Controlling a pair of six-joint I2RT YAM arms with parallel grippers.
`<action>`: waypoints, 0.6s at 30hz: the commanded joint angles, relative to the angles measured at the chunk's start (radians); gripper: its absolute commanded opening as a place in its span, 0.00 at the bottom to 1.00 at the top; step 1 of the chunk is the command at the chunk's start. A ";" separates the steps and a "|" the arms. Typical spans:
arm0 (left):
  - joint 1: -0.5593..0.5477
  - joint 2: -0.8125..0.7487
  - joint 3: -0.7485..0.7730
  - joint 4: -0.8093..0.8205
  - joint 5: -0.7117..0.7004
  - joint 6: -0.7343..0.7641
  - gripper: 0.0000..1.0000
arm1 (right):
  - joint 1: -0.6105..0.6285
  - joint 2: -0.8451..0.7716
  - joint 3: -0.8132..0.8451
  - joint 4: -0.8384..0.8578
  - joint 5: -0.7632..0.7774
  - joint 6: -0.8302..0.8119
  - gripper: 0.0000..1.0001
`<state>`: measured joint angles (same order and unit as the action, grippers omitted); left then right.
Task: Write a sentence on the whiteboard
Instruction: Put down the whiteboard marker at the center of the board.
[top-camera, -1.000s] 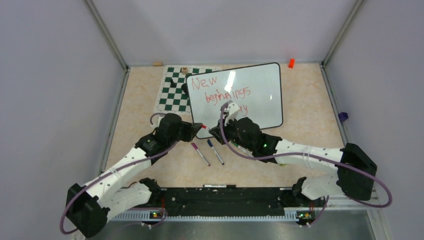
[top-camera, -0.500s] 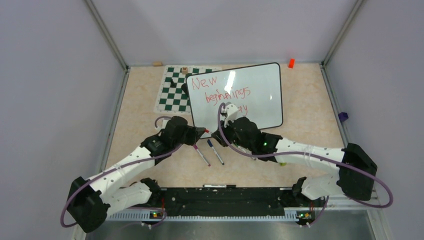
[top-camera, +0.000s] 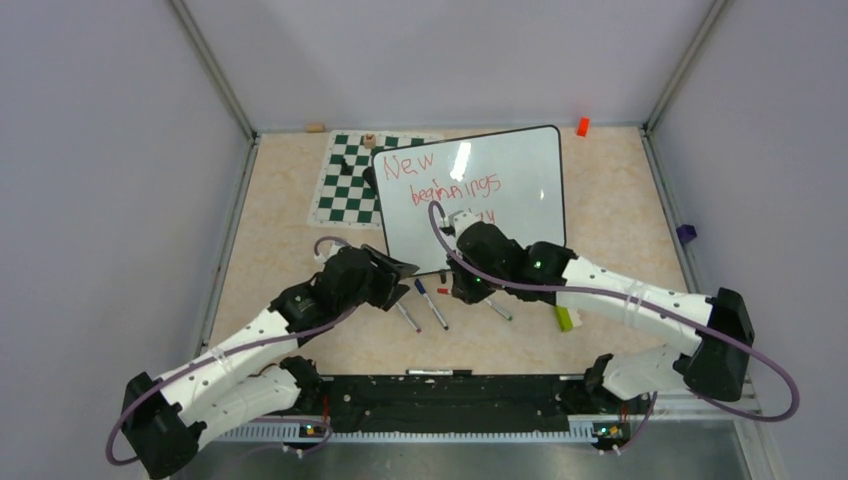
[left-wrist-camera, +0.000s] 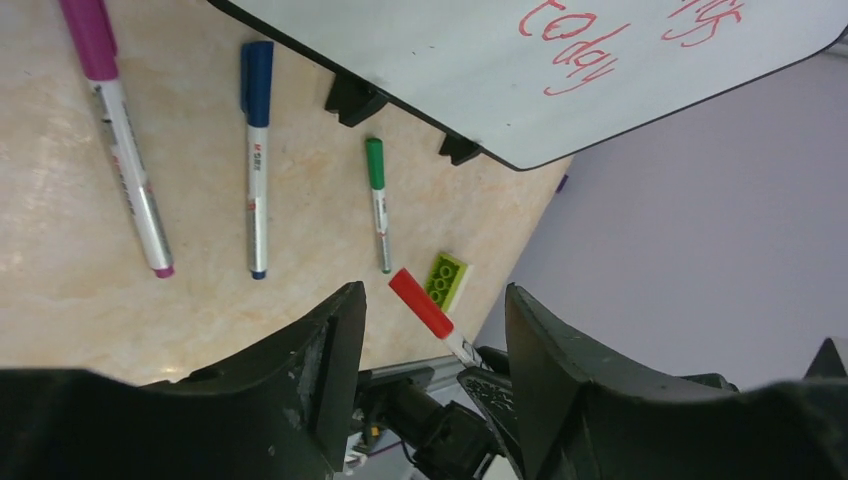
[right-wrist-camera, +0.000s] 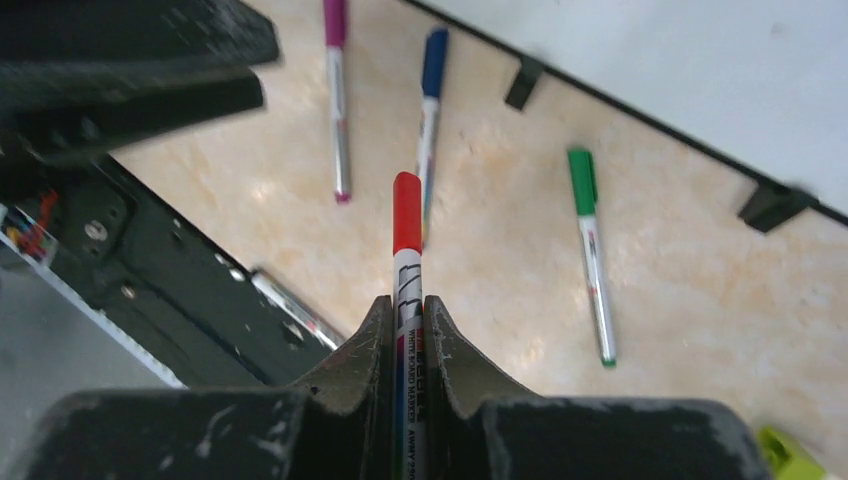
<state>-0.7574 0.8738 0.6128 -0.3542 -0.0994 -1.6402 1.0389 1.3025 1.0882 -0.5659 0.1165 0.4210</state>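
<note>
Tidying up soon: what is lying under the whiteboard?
The whiteboard covers the right side of the chessboard mat; two black feet prop its near edge. Whatever else lies beneath is hidden.

From above, we lose most of the third line of the sentence (top-camera: 455, 188) behind the right arm (top-camera: 490, 255), which also covers part of the whiteboard's (top-camera: 530, 200) near edge. In the left wrist view the frame's top edge cuts the whiteboard down to "today" and a few letter tails, and clips the magenta marker's (left-wrist-camera: 118, 150) cap. The red marker's (right-wrist-camera: 406, 235) lower barrel is buried between the right gripper's (right-wrist-camera: 407, 310) fingers.
</note>
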 joint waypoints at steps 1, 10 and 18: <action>0.003 -0.058 -0.015 -0.056 -0.080 0.155 0.58 | -0.022 0.040 0.140 -0.342 -0.087 -0.054 0.00; 0.006 -0.191 0.012 -0.120 -0.240 0.485 0.58 | -0.021 0.267 0.191 -0.408 -0.089 -0.120 0.00; 0.006 -0.264 0.024 -0.211 -0.369 0.573 0.55 | -0.018 0.368 0.091 -0.268 -0.084 -0.100 0.00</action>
<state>-0.7544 0.6434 0.6060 -0.5171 -0.3733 -1.1473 1.0229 1.6878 1.2373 -0.9020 0.0071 0.3153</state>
